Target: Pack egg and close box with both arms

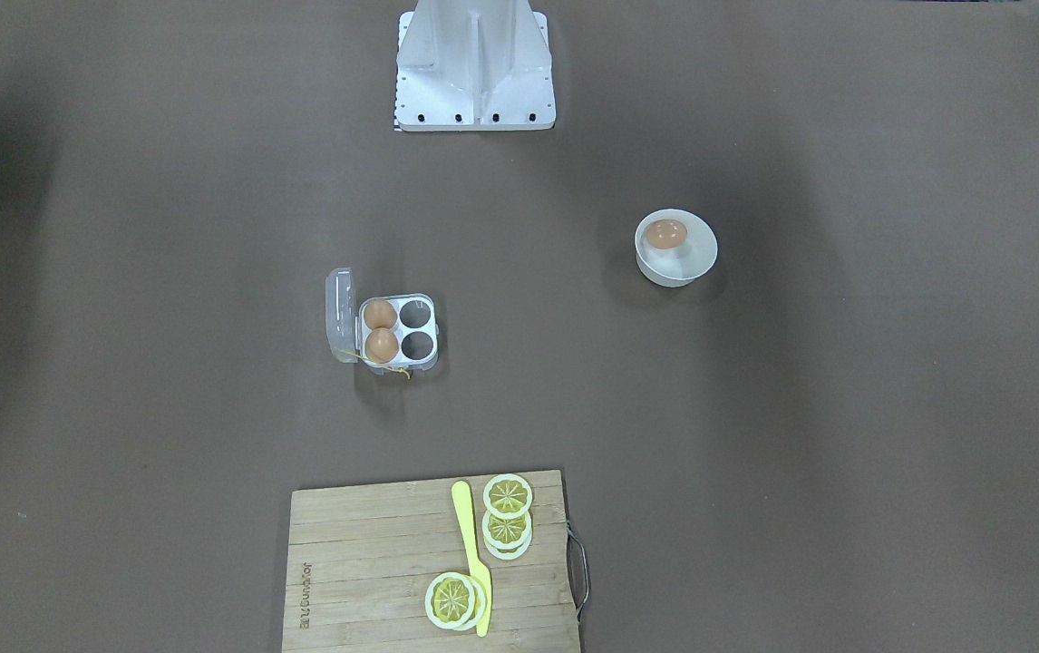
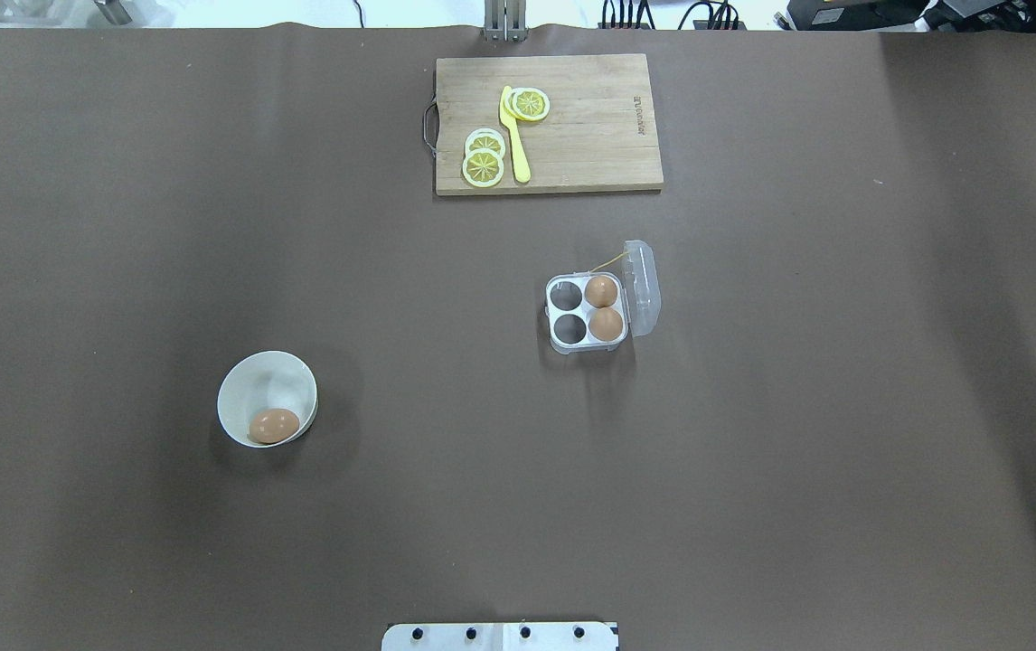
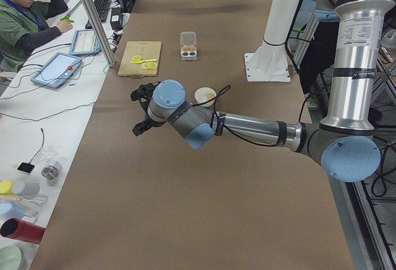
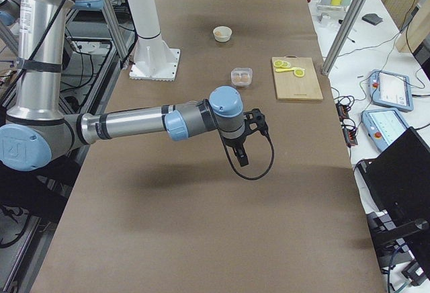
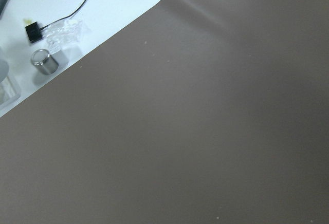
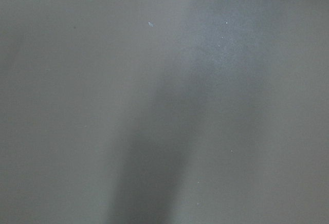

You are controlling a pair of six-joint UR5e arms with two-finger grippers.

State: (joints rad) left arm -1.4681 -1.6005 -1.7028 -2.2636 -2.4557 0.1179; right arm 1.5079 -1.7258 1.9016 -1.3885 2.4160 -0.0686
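Observation:
One light-brown egg (image 1: 665, 234) lies in a white bowl (image 1: 699, 265) on the robot's left side; it also shows in the overhead view (image 2: 273, 425). The clear box (image 1: 399, 330) stands open near the table's middle, its lid (image 1: 341, 315) tipped up. Two eggs (image 1: 381, 329) fill the two cups next to the lid, and the other two cups are empty. My left gripper (image 3: 141, 110) and right gripper (image 4: 240, 152) hang above bare table on either side of the box and bowl. They show only in the side views, and both are open.
A wooden cutting board (image 1: 365, 562) with lemon slices (image 1: 508, 497) and a yellow knife (image 1: 472, 553) lies at the table's far edge. The white robot base (image 1: 474, 82) stands at the near edge. An operator (image 3: 25, 16) sits beside the table, with tablets and cups.

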